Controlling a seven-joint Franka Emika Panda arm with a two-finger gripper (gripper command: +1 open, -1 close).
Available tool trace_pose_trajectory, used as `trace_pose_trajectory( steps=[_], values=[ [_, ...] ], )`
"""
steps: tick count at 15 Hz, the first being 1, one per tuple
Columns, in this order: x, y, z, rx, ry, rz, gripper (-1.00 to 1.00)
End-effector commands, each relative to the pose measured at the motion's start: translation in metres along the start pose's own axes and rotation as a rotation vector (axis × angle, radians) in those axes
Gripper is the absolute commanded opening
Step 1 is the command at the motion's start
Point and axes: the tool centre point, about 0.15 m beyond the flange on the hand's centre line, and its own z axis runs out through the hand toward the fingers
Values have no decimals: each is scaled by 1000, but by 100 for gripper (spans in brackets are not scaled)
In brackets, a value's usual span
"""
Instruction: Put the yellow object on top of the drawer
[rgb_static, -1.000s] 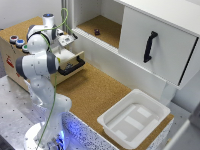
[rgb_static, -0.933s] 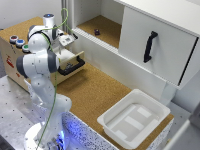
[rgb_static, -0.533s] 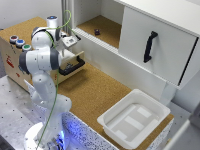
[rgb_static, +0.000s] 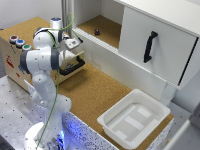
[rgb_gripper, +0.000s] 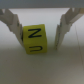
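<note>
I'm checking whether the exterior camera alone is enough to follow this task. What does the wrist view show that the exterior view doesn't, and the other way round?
Only the wrist view shows the yellow block, with dark letters on its faces, lying between the open fingers on a pale surface.

Only the exterior view shows the small wood drawer with its black handle, the white tub, the large white cabinet and the arm's body.

Both show the gripper, though in the exterior view the drawer hides its fingertips and the block.

- Small light-wood drawer cabinet (rgb_static: 20, 55): rough, matt cork-like top.
- Yellow lettered cube (rgb_gripper: 36, 40): smooth, matt.
- White rectangular tub (rgb_static: 134, 118): smooth plastic.
- Brown cork-like table top (rgb_static: 95, 95): grainy, matt.
</note>
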Motion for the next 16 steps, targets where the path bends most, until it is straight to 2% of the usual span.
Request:
trace_pose_trajectory(
  steps=[1,6,10,14,16],
  values=[
    [9,-14,-26,-49,65,13,-100],
    [37,-14,-83,-148,78,7,-100],
    [72,-5,-114,-182,90,10,-100],
    [116,-6,-140,-175,126,-11,-100],
    [138,-12,-146,-187,118,-33,-100]
  ],
)
